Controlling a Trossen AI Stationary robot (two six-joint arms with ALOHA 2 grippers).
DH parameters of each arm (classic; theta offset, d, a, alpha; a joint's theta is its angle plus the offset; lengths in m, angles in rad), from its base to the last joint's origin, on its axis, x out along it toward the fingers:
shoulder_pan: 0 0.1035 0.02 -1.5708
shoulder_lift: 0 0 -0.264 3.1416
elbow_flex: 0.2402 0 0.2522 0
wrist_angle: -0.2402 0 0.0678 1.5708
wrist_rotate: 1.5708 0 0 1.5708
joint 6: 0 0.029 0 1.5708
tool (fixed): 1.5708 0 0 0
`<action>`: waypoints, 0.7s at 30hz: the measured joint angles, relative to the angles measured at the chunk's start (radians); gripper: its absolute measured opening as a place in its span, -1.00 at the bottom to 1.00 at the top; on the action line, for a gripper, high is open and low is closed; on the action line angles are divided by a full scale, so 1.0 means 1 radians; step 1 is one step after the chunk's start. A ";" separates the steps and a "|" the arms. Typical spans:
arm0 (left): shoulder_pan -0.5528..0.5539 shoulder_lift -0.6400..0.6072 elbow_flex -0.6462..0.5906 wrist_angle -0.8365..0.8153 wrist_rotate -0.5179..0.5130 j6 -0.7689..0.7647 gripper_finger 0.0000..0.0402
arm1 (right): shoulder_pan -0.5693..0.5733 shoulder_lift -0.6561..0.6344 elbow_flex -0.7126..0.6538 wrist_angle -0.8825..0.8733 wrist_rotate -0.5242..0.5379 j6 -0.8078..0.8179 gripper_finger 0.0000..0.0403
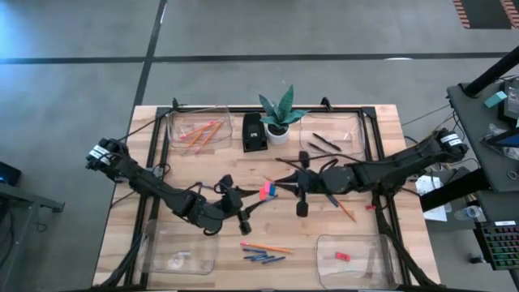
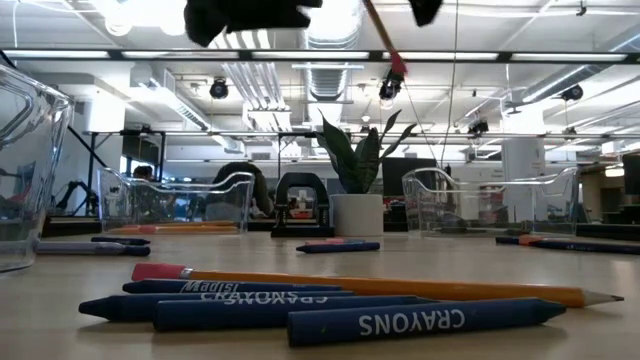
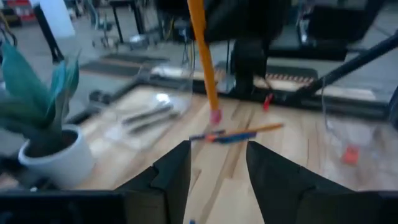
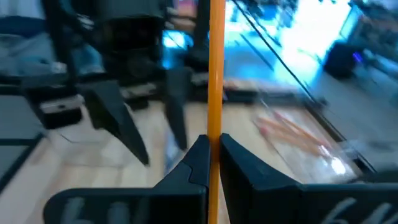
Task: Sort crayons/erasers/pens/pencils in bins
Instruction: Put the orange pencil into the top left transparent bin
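Looking from above, the right gripper (image 1: 301,188) hung over the table's middle near the left gripper (image 1: 241,217), while its wrist view showed it clenched on an orange pencil (image 4: 216,74), and the left fingers (image 3: 177,171) stood apart, grasping nothing.

Past the left gripper's (image 3: 217,171) two dark, spread fingers (image 3: 174,171), an orange pencil (image 3: 203,59) hangs near upright at twelve o'clock over the wooden tabletop (image 3: 236,180), with a white-potted plant (image 3: 43,118) at nine o'clock and another pencil (image 3: 239,132) lying flat beyond.
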 joint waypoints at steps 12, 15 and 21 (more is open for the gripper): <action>0.014 0.025 0.000 0.135 -0.012 0.084 -0.30 | 0.000 0.119 0.051 0.095 -0.100 -0.106 -0.94; 0.017 0.025 0.000 0.135 -0.009 0.084 -0.30 | 0.000 0.132 0.075 0.099 -0.126 -0.110 -0.94; 0.018 0.025 0.000 0.142 -0.010 0.086 -0.30 | 0.000 0.130 0.082 0.101 -0.132 -0.113 -0.94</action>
